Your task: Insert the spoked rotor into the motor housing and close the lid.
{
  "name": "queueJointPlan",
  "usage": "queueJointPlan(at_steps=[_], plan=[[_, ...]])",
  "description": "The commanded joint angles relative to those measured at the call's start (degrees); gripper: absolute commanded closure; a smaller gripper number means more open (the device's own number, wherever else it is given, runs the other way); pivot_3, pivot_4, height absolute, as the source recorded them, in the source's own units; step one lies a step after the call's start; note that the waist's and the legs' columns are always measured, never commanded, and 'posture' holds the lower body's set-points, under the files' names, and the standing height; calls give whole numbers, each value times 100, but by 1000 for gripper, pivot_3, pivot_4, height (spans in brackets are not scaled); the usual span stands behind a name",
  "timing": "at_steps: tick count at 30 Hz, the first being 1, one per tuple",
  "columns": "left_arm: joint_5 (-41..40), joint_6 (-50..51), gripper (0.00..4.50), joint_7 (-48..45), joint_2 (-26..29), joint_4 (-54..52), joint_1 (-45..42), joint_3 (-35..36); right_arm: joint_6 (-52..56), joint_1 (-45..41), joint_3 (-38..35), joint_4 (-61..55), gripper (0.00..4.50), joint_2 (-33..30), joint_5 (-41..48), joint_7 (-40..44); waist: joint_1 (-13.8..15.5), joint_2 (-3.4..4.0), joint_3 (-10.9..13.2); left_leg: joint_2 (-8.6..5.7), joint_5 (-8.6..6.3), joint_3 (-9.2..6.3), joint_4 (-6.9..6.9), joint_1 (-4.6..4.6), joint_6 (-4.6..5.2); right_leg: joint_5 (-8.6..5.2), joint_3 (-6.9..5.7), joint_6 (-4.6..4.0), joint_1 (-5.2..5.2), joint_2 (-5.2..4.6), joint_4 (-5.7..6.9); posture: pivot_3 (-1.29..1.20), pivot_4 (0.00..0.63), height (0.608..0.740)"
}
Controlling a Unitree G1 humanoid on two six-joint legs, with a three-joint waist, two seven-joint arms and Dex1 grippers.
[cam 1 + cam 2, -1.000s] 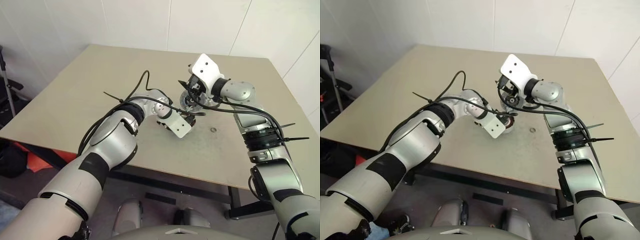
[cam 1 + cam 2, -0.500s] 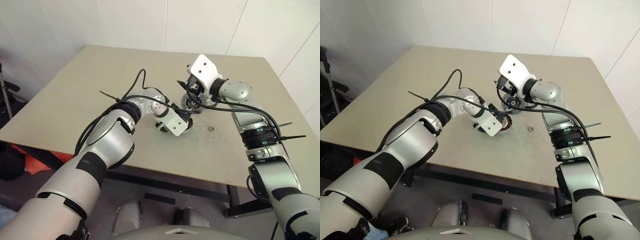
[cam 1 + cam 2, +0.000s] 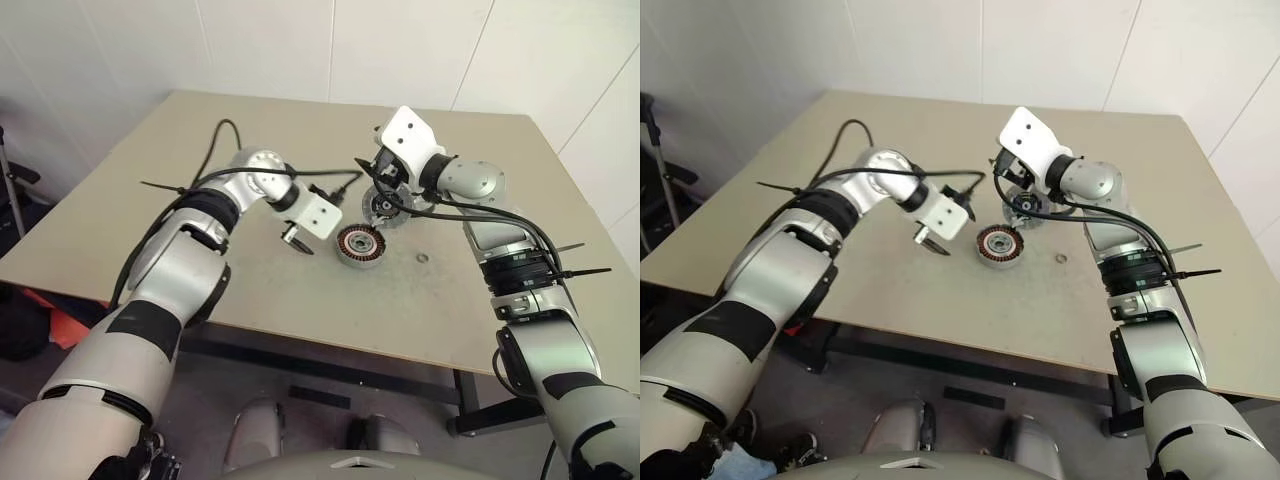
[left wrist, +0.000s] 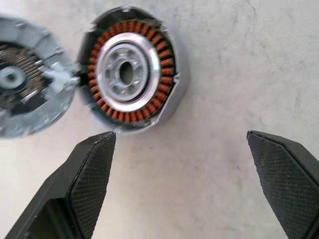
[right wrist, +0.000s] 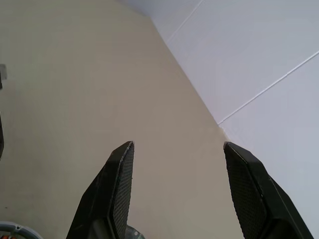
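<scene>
**A:** Head view, what changed?
**B:** Your left gripper has let go and backed off left, jaws wide and empty. The motor housing sits mid-frame on the table, with the lid at its upper right.
**A:** Wrists?
**B:** Left wrist: windings exposed at upper centre, so the lid isn't closed yet. Right wrist: your right gripper is parted and holds nothing.

Beige table, white panelled walls

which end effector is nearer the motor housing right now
Left, narrowly. The left end effector hangs open just beside the motor housing on the table. The right end effector is raised behind it, over the lid.
</scene>
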Motion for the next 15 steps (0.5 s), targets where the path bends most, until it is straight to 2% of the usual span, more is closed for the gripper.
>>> queueJointPlan(at_steps=[1,5,8,11,15], plan=[[-763,449,22,-45,437,-464,255,669,63,-26,-295,-182,1294,-324,21,-35,1,1,0,0,-2,0,0,1,-3,-1,0,-1,0,0,1,0,0,740],[-1730,1518,22,511,746,-1300,1052,1638,89,426,-620,-240,1294,-855,149,31,25,1,0,0,-2,1,-1,5,-8,-4,0,-6,2,-1,7,0,0,740],[-2906,3064,22,1467,544,-2445,1894,2757,98,878,-1118,-194,1294,-1059,383,-202,25,1,0,0,-3,4,1,4,-9,-4,0,-7,3,-3,7,0,0,740],[-3279,3760,22,2259,316,-3895,3116,3158,377,1553,-1454,-586,1294,-1038,734,-138,-12,3,-2,-1,-3,6,4,9,-9,-5,1,-8,4,-6,10,0,0,740],[-3476,4332,22,3168,-83,-5281,4151,3277,995,2522,-1575,-1344,1294,-1139,1419,634,-28,3,-1,7,-3,10,-9,35,-10,-10,0,-12,25,1,-5,0,0,740]])
